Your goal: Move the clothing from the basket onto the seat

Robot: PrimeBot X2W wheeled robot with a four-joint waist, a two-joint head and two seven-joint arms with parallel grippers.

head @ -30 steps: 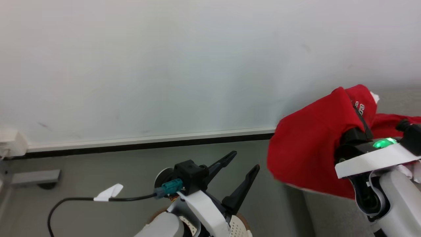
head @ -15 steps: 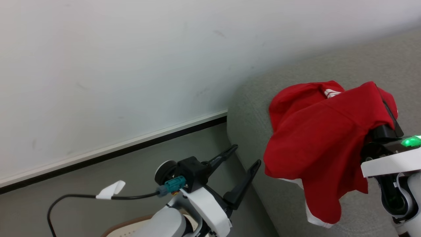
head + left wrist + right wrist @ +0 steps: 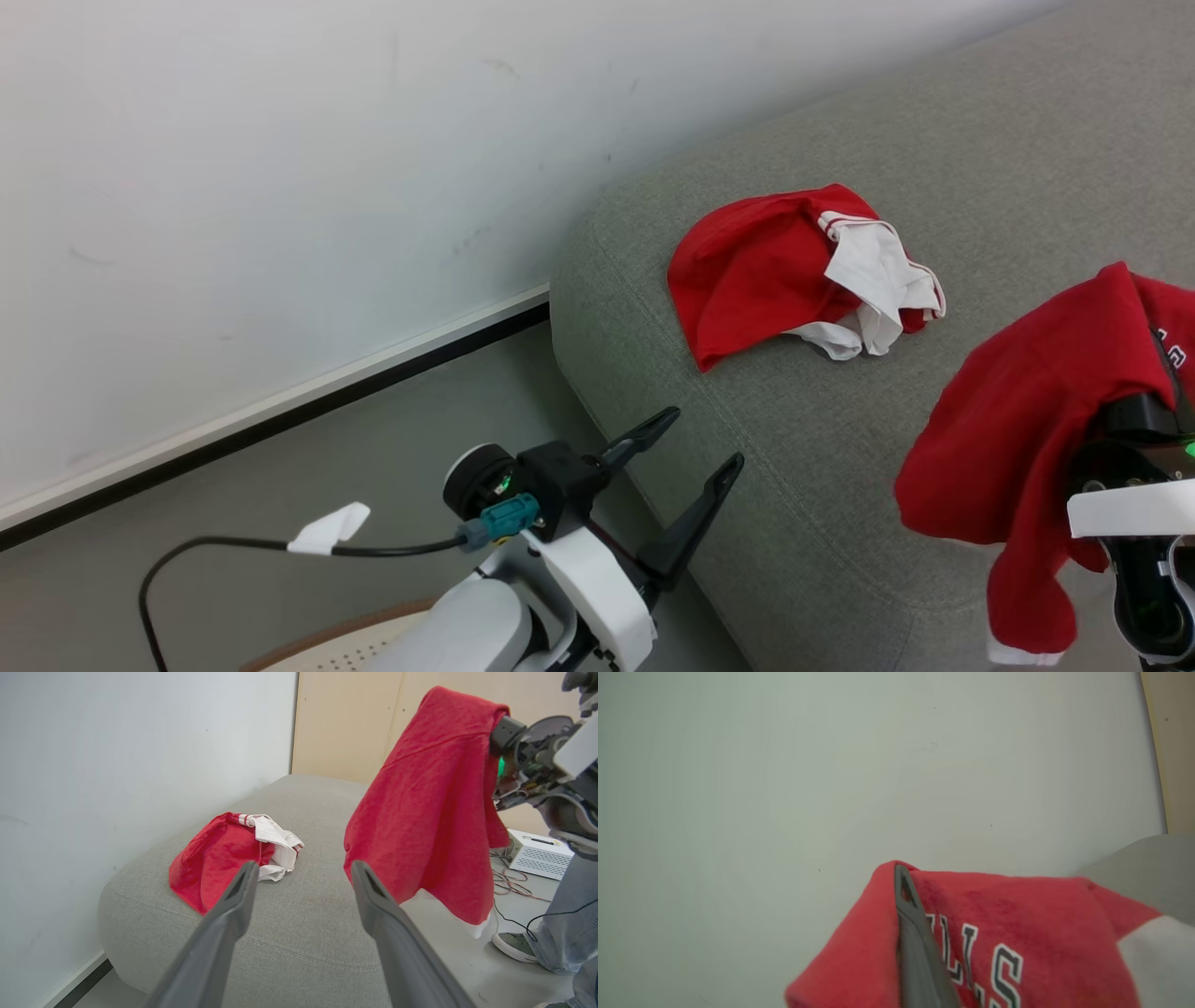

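Right gripper [image 3: 903, 877] is clenched on a bright red soft-fabric jersey with white lettering and hem trim [image 3: 1008, 448]; one dark finger [image 3: 920, 952] shows beside the folds, the other is buried under cloth. The jersey hangs below the gripper over the near edge of a large light grey fabric-upholstered sofa [image 3: 822, 448]; whether the hem touches the cushion cannot be told. Ahead and to its left, well apart, a crumpled red garment with white lining [image 3: 766, 271] lies on the sofa. Left gripper [image 3: 700, 439] is spread wide, empty, just off the sofa's rounded corner; below it sits a sliver of cream-white perforated plastic basket with brown rim [image 3: 345, 653], contents hidden. Judgement: one piece delivered, one needing lowering and release; the basket's remainder is unknown.
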